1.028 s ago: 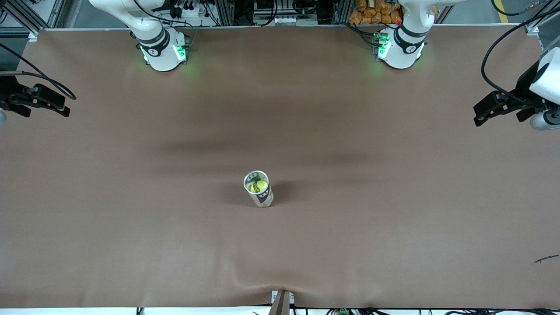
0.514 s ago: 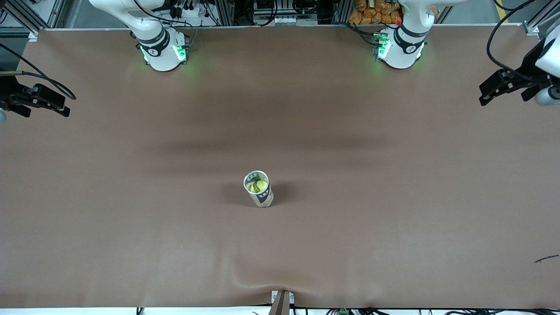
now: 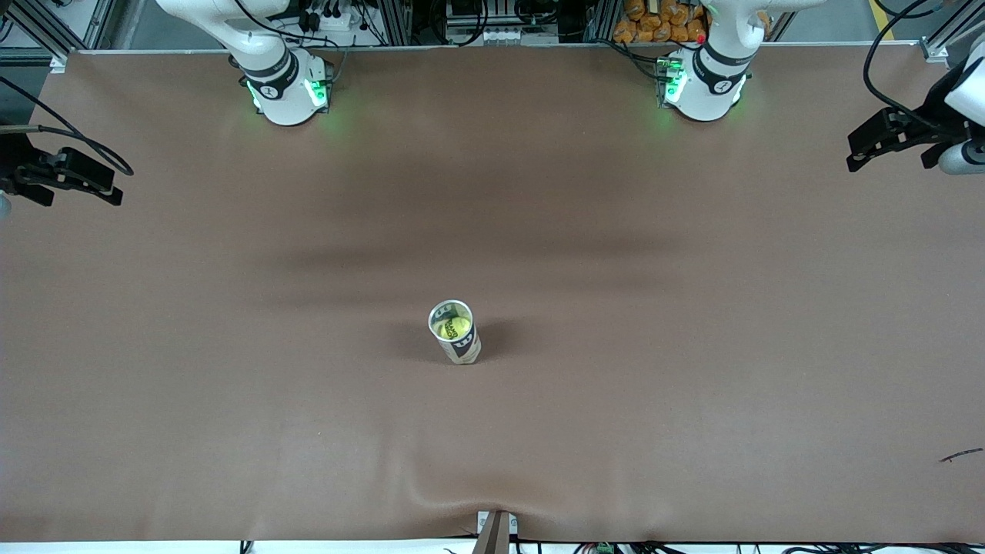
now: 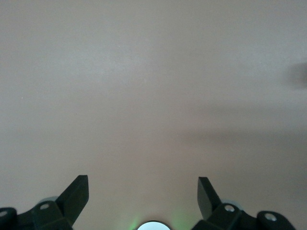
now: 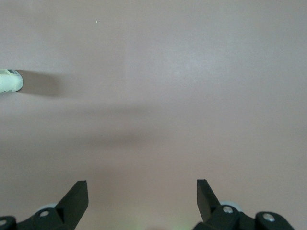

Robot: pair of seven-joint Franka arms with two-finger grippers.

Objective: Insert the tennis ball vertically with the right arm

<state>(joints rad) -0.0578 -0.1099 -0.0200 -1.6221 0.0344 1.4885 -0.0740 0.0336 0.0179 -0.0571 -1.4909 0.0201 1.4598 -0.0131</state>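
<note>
Here's the brown table (image 3: 692, 400), and the can (image 3: 455, 332) stands upright near its middle, somewhat nearer the front camera than the two arm bases, open mouth up, with the yellow tennis ball (image 3: 452, 328) sitting inside it, just below the rim. Nothing touches the can; bare table runs around it on every side, and both arms are well apart from it. The right gripper (image 3: 73, 178) hangs over the table's edge at the right arm's end, fingers spread wide and holding nothing; in the right wrist view its fingertips (image 5: 76, 194) frame plain table, and the can (image 5: 9, 81) shows at that picture's margin, cut off by it, its shadow lying beside it. The left gripper (image 3: 877, 146) sits over the edge at the left arm's end, likewise spread wide and empty, and its wrist view shows only its fingertips (image 4: 79, 191) above bare table. A small dark scrap (image 3: 960, 455) lies near the edge at the left arm's end, close to the front camera. At the front edge, mid-table, the cover is puckered around a small bracket (image 3: 496, 527).
</note>
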